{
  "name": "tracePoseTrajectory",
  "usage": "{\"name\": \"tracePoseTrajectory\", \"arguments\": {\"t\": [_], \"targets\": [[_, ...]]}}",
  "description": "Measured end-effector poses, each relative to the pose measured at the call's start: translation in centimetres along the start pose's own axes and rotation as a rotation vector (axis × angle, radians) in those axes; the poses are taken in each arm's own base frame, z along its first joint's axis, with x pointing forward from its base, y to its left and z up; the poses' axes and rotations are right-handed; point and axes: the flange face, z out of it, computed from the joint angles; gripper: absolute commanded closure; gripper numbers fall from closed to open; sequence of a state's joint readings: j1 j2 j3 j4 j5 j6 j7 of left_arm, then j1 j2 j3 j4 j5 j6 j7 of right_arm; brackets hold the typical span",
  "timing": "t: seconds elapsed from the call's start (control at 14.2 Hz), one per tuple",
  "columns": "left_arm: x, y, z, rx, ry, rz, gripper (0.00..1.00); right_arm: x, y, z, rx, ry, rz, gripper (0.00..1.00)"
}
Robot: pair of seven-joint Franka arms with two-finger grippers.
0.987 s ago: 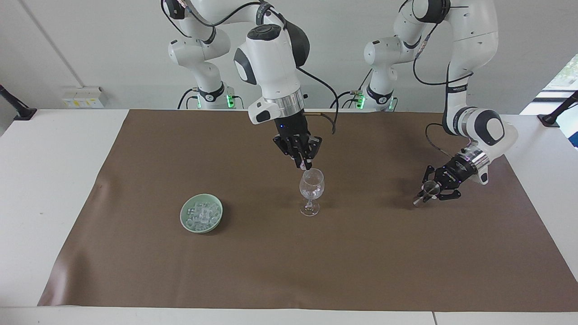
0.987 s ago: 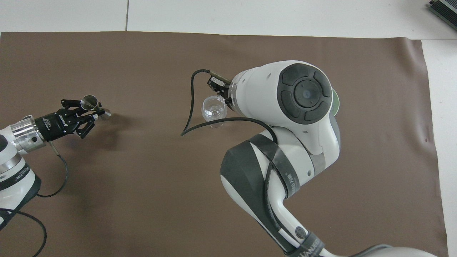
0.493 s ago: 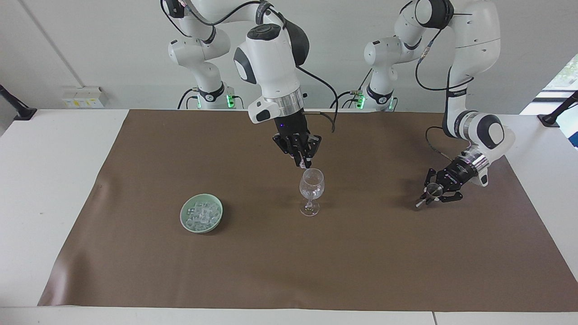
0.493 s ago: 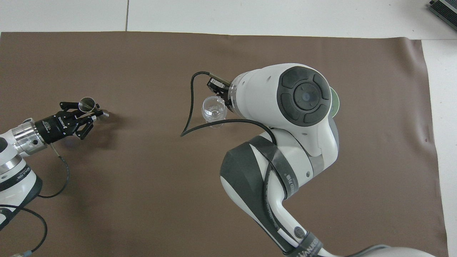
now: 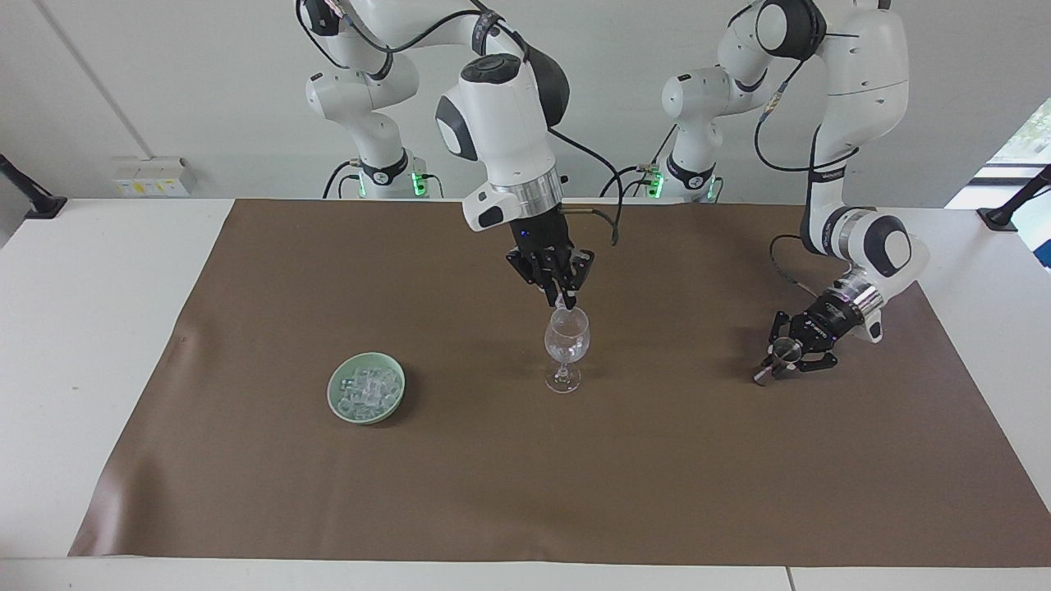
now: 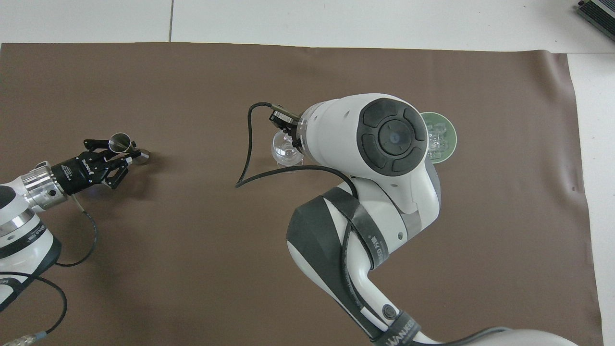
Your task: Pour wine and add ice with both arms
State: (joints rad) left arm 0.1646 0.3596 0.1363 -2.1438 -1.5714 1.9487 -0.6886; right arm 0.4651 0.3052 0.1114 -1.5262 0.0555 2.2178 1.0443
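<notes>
- Right end effector [image 5: 562,298] hangs over the mouth of the stemmed glass [image 5: 566,349], fingertips pinched together just above the rim; from my seat I cannot tell whether a cube sits between them.
- Left end effector [image 5: 782,355] is low over the brown mat [image 5: 575,492] toward the left arm's end of the surface, well apart from the glass, clamped on a small metal cup [image 6: 120,142] that it holds tilted.
- I see the ice [image 5: 367,390] heaped in a pale green dish [image 5: 338,406] toward the right arm's end, well apart from both end effectors and slightly farther from the robots than the glass.
- The cubes are small, clear and glassy, piled loosely and filling most of the dish.
- The dish is round, shallow and smooth; in the overhead view the right arm [image 6: 384,144] covers only its left part.
- The glass is clear, with a rounded bowl, short stem and round foot, standing upright mid-mat; something clear lies in the bottom of its bowl.
- The metal cup is shiny and flared, with its open mouth showing.
- The mat is matte and smooth, spread over a white surface [image 5: 82,328].
</notes>
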Motion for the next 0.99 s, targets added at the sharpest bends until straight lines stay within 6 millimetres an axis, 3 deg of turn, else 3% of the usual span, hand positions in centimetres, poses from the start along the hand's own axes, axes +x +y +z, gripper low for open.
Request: {"name": "tracePoseTrajectory", "arguments": {"t": [0.42,0.63,0.99], "targets": [[0.0,0.0,-0.1,-0.001,0.001,0.002,1.00,-0.4,0.0,3.1,-0.007,-0.010,-0.004,1.00],[0.2,0.1,-0.2,-0.003,0.002,0.001,0.85,-0.3,0.1,3.2,-0.008,-0.010,-0.003,1.00],[0.3,0.1,-0.2,-0.004,0.003,0.003,0.72,-0.3,0.4,3.6,-0.017,-0.013,-0.001,1.00]]}}
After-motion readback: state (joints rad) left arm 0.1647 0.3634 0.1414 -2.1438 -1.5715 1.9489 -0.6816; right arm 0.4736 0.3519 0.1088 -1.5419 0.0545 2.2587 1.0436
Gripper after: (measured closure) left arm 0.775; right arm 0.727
